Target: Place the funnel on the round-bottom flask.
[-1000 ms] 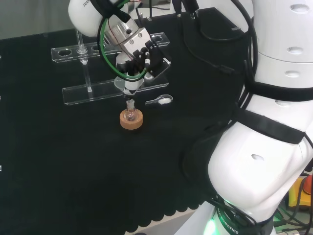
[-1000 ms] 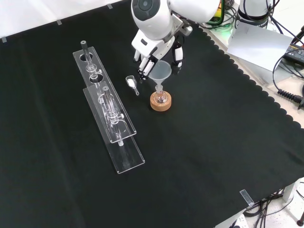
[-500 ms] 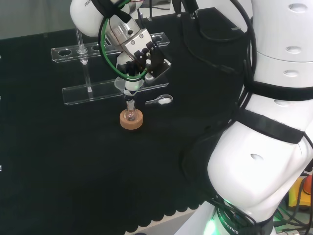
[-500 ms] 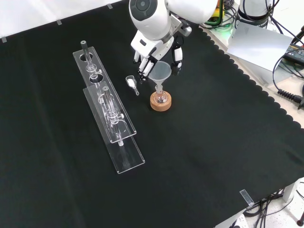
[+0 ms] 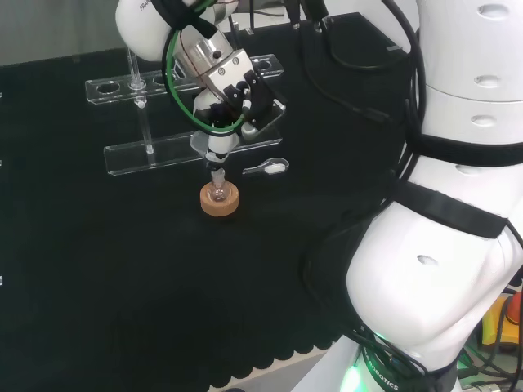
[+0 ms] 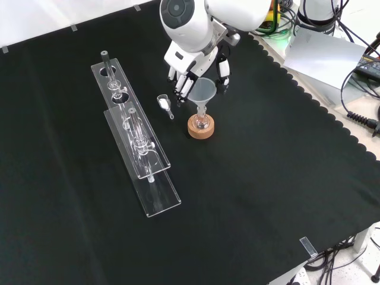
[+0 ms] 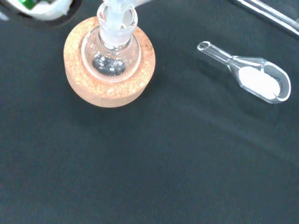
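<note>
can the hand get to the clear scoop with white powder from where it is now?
Probably yes. The small clear scoop with white powder lies alone on the black cloth, just left of the hand in the front view. The hand's fingers are around the clear funnel.

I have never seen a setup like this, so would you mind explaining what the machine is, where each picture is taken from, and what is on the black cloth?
This is one white robot arm with a robot hand in place of a gripper. The head view looks over the arm from behind; the big white shapes at its right are the arm itself. The front view looks down on the cloth from the opposite side. The wrist view looks past the palm at close range.

On the cloth, a small round flask sits in a cork ring. A clear funnel stands with its stem in the flask's neck, the robot hand's fingers around its rim. Nearby lie a small scoop holding white powder and a long clear rack.
</note>
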`<state>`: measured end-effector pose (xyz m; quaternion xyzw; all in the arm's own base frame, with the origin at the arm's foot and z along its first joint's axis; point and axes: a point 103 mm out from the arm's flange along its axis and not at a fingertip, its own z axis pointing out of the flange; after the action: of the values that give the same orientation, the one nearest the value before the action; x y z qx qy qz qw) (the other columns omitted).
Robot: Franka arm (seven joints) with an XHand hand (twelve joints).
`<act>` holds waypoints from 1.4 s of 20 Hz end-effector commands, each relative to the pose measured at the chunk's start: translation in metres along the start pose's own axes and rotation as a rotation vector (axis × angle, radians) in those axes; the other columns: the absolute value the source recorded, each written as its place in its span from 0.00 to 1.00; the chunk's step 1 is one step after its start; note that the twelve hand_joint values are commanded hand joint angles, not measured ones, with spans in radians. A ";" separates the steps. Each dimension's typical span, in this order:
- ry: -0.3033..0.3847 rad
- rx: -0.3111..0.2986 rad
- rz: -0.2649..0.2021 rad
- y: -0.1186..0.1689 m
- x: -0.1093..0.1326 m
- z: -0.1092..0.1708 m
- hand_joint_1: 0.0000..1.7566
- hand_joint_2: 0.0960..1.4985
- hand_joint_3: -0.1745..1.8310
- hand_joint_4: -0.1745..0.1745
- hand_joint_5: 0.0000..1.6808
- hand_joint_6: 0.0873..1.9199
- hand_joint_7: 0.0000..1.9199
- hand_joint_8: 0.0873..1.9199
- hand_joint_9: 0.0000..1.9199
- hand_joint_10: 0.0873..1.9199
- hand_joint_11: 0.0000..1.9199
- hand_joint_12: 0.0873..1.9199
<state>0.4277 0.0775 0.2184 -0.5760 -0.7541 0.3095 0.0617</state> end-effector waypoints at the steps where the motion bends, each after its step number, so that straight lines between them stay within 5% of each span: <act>1: -0.011 0.022 -0.012 -0.001 0.002 0.000 0.40 0.41 0.37 0.40 0.20 0.19 0.25 0.38 0.49 0.22 0.34 0.60; 7: -0.029 0.006 0.006 -0.005 0.002 -0.001 0.37 0.40 0.34 0.43 0.14 0.00 0.16 0.37 0.41 0.28 0.29 0.64; 18: -0.031 -0.025 0.005 -0.008 0.001 -0.005 0.36 0.40 0.33 0.44 0.13 0.00 0.12 0.35 0.38 0.29 0.27 0.65; 28: 0.024 -0.152 0.009 -0.033 -0.021 -0.016 0.30 0.41 0.29 0.46 0.12 0.00 0.10 0.35 0.28 0.30 0.19 0.68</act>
<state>0.4199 0.0730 0.2381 -0.5786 -0.7637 0.2845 0.0339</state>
